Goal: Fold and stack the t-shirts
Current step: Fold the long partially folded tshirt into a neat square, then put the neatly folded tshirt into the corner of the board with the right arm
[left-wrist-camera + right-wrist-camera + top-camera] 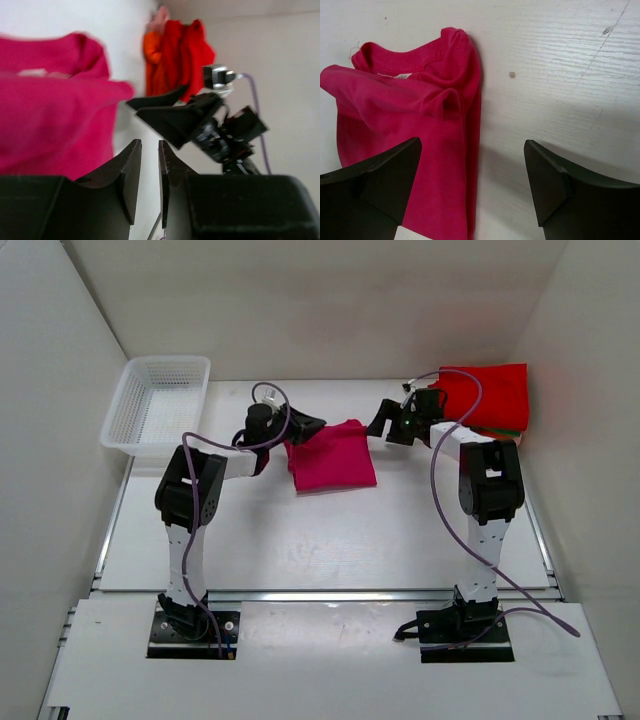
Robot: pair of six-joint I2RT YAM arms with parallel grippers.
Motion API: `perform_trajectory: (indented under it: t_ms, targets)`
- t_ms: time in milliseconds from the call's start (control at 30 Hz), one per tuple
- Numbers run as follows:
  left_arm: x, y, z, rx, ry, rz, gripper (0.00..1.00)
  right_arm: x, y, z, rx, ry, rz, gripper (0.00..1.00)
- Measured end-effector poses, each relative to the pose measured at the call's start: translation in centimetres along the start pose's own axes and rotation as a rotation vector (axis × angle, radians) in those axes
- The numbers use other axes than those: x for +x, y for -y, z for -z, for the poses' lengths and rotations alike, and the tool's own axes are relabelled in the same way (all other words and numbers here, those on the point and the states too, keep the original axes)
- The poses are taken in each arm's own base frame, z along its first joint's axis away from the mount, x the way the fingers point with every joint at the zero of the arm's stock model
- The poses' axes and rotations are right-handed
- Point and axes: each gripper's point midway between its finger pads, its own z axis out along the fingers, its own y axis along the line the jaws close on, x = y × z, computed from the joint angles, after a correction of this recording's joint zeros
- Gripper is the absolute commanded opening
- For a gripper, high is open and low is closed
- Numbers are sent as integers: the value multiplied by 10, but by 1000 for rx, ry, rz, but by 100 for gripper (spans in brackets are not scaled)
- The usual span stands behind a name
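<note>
Magenta-pink folded cotton t-shirt [333, 457] could be unfolded if snagged by the nearly clenched, empty left gripper [149, 167]; the released right gripper [470, 182] holds nothing.

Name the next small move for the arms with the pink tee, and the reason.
Probably lower the open right gripper onto the magenta-pink tee edge. The tee lies folded mid-table, neither gripper holds it, and the red stack waits at far right.
</note>
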Motion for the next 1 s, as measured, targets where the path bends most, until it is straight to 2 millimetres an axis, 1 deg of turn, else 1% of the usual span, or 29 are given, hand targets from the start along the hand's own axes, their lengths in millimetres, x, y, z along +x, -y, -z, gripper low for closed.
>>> perform_trajectory:
  t_ms: [67,133,200,300,367,433,567,633,667,733,833,900,933,1000]
  targets:
    - [11,-18,2,-48,-18,21,32,4,-3,-1,-3,-9,6,83]
    - [11,-41,7,-120,-8,42,32,9,-5,-2,0,-22,13,87]
    - [3,-66,16,-193,28,62,32,17,-9,-4,5,-44,20,90]
    - [-12,-105,33,-307,79,115,32,34,-19,-7,11,-97,29,91]
    - [-20,-124,41,-364,97,145,31,44,-29,-8,12,-142,30,93]
    - [-26,-141,48,-410,104,179,31,47,-40,-12,5,-178,42,93]
    - [-30,-140,45,-421,86,182,31,50,-62,-25,-11,-234,82,94]
    - [-29,-141,45,-430,80,180,31,57,-67,-32,-12,-272,94,94]
    - [-29,-141,45,-432,79,181,31,61,-69,-37,-14,-293,96,92]
    - [-29,-142,45,-433,78,182,31,62,-76,-42,-31,-309,102,87]
    - [-28,-142,45,-432,77,181,31,63,-77,-46,-48,-344,86,62]
    - [-28,-142,45,-431,77,181,30,66,-75,-50,-53,-373,78,3]
    - [-28,-142,45,-428,76,180,30,66,-70,-52,-45,-389,76,0]
    - [-27,-142,46,-418,75,181,32,69,-65,-56,-39,-419,56,0]
